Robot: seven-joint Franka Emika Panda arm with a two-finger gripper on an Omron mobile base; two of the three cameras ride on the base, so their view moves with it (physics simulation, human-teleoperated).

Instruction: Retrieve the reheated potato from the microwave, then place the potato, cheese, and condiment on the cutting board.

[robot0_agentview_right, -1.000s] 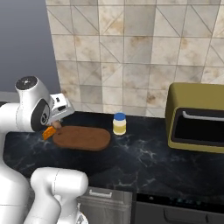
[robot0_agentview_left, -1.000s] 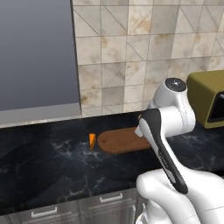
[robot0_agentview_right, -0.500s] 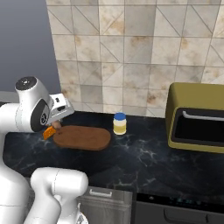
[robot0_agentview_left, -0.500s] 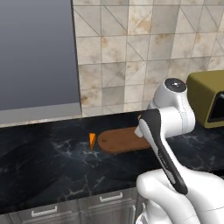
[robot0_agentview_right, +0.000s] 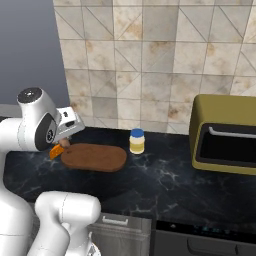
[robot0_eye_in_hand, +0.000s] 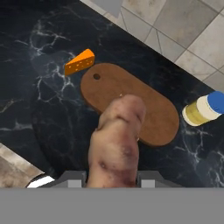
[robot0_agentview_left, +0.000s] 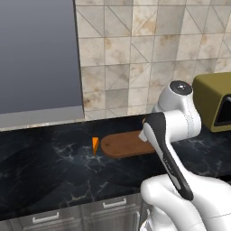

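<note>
1. So far, the first part looks done: the potato (robot0_eye_in_hand: 117, 142) is out of the microwave and sits clamped in the gripper (robot0_eye_in_hand: 111, 177), whose jaws are closed on its lower end in the hand view. The remaining work, judging by how things lie, is to set all three items on the cutting board (robot0_eye_in_hand: 131, 105).

2. At the left, the cheese (robot0_eye_in_hand: 79, 62) lies on the dark counter (robot0_eye_in_hand: 39, 105) just off the board's end with the hanging hole, very near its rim but not on it. It is the orange wedge (robot0_agentview_left: 95, 145) at the board's left end in the left base view too. It is not yet placed.

3. In the middle, the board is bare. The held potato hangs above it, over its middle and near edge as the hand camera looks down; how high above I cannot tell. A lowering and release seems the likely next step.

4. At the right, the condiment (robot0_eye_in_hand: 204, 109) stands on the counter just beyond the board's other end, apart from it; the right base view shows the bottle (robot0_agentview_right: 137, 141) upright beside the board (robot0_agentview_right: 95, 157). It too is not yet placed.
</note>
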